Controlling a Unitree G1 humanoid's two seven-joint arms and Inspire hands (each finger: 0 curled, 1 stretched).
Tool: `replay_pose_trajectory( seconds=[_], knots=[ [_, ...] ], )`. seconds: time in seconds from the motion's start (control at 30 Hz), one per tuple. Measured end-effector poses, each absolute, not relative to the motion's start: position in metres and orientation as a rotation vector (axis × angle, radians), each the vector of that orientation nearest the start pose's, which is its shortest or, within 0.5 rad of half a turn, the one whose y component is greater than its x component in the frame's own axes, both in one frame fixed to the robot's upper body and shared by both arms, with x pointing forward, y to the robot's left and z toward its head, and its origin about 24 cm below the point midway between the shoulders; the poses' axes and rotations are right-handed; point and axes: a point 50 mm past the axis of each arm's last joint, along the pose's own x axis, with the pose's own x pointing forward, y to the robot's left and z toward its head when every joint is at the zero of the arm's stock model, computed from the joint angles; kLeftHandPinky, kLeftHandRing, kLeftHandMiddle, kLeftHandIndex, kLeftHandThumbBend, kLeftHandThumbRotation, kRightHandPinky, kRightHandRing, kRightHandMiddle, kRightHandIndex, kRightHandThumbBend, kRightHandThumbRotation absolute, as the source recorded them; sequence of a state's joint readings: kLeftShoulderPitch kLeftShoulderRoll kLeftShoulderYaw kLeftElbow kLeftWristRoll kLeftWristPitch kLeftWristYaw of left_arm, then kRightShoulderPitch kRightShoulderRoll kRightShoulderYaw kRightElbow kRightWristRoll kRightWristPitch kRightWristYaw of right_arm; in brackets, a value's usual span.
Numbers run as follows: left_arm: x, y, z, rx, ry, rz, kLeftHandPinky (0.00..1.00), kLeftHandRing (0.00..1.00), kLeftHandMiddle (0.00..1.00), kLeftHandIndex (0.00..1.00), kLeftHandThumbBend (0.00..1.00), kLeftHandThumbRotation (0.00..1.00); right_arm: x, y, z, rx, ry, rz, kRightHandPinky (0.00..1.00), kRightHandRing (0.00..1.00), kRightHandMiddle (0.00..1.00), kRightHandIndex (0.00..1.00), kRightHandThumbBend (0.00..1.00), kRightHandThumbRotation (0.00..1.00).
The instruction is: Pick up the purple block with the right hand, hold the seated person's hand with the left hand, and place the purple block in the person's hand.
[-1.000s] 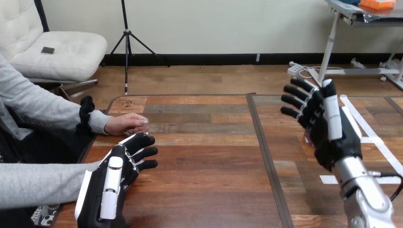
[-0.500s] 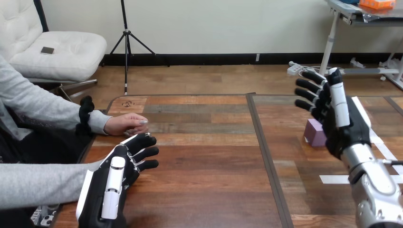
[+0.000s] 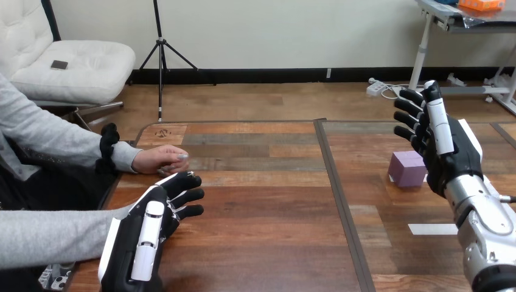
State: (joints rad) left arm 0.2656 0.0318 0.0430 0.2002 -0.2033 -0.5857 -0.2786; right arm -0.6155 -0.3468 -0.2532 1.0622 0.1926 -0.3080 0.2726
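Where the head view looks down across the wooden bench, the purple block sits flat on the right half of the bench, just right of the dark seam that divides the surface. It rests on its base, upright, with nothing on top of it. The right hand stands immediately to the right of the block, its thumb side turned to the camera and its fingers straight and spread wide, pointing up and to the left. It holds nothing; whether its palm touches the block's right face cannot be told. Its silver forearm enters from the lower right corner. A strip of white tape lies on the bench below the block.

At the lower left, the left hand is held thumb side up over the bench, fingers extended and loosely parted, holding nothing. The person's hand rests on the bench at its left edge, loosely curled, just beyond the left hand's fingertips. No robot finger curls round it, and contact between the two cannot be told. The block and the person's hand are well apart.
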Motion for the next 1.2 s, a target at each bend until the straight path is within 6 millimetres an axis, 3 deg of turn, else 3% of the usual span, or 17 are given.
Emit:
replay_pose_trajectory(
  seconds=[0.67,1.2],
  knots=[
    [0.181,0.177,-0.002,-0.099,-0.153,-0.072,0.65,0.72,0.73,0.69,0.29,0.89,0.35,-0.271,0.051,-0.04,0.118,-0.113,0.89,0.91,0.91,0.89,0.72,0.8],
    [0.181,0.176,-0.002,-0.08,-0.15,-0.083,0.64,0.73,0.73,0.69,0.34,0.9,0.357,-0.279,0.063,-0.127,0.156,-0.15,0.88,0.92,0.93,0.91,0.7,0.8]
  ],
)
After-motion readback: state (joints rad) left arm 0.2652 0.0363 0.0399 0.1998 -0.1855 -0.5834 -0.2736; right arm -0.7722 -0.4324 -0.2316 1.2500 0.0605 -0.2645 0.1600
